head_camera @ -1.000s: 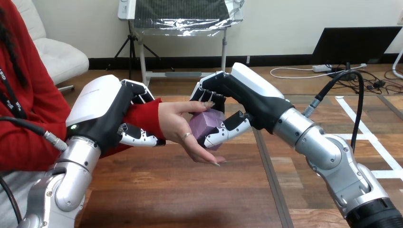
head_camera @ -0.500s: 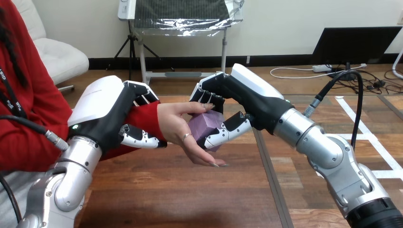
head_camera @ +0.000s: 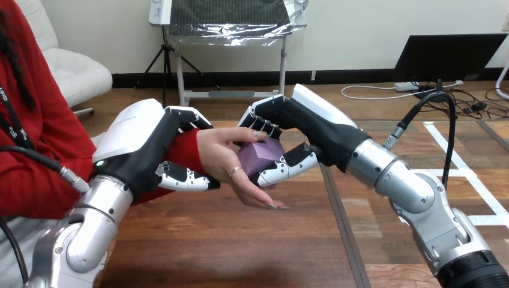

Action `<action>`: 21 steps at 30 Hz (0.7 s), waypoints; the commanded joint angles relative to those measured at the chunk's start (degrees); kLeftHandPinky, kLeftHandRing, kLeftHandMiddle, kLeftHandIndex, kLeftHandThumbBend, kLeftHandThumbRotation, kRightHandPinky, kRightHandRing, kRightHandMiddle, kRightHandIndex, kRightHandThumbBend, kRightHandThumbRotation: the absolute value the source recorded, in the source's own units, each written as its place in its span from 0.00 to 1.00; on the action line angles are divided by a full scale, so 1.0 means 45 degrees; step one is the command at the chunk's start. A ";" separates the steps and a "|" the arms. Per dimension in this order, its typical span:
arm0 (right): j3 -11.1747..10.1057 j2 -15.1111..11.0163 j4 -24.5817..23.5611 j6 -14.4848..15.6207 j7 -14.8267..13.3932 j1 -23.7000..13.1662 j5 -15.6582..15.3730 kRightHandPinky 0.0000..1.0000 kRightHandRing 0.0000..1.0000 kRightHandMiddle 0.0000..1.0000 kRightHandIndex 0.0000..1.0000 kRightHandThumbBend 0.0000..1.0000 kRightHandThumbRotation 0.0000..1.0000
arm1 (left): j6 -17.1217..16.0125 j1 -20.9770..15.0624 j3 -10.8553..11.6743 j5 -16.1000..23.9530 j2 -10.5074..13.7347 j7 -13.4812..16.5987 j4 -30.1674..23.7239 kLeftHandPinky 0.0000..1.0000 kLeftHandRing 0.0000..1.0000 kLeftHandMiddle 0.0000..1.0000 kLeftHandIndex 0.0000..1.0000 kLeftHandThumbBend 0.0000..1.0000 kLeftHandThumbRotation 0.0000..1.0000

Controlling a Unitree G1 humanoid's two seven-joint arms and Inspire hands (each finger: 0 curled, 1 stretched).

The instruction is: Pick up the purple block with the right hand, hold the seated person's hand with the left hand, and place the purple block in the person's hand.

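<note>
The purple block (head_camera: pixel 259 157) is up off the table (head_camera: pixel 240 252), pressed against the palm of the person's hand (head_camera: pixel 223 161); that palm stands on edge and faces your right hand (head_camera: pixel 303 129), with the person's thumb lying over the block's top and their fingers pointing down towards the table. Your right hand grips the block: its fingers are curled over the top edge and its thumb is tucked against the lower near face, so the block is caught between them. On the far side of the palm, your left hand (head_camera: pixel 141 144) is closed round the person's wrist, over the red sleeve (head_camera: pixel 187 149); fingers wrap over the top and the thumb runs beneath.

The relation to mind: the block lies between your right hand's fingers and thumb, with the palm directly behind it, so the hand has to open and draw away rightward, away from the palm. As the palm looks tilted rather than flat, I judge the block could slide down and out once you let go; the left hand's hold on the wrist is what you have to level it.
</note>
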 commanded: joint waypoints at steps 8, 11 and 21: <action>-0.0454 0.0060 0.0984 -0.0597 0.0205 -0.0435 0.0545 0.42 0.50 0.54 0.56 0.33 0.23 | -0.0186 -0.0135 0.0361 -0.0607 0.0138 -0.0447 -0.1477 0.43 0.53 0.58 0.59 0.74 0.12; -0.0506 0.0037 0.1217 -0.0743 0.0183 -0.0443 0.0559 0.43 0.51 0.54 0.57 0.30 0.36 | -0.0149 -0.0028 0.0390 -0.0677 0.0165 -0.0575 -0.1607 0.43 0.53 0.58 0.59 0.74 0.13; -0.0638 -0.0079 0.1982 -0.1363 0.0024 -0.0460 0.0457 0.46 0.52 0.55 0.57 0.40 0.72 | -0.0258 0.0320 0.0576 -0.1152 0.0300 -0.1253 -0.1918 0.43 0.53 0.58 0.59 0.74 0.20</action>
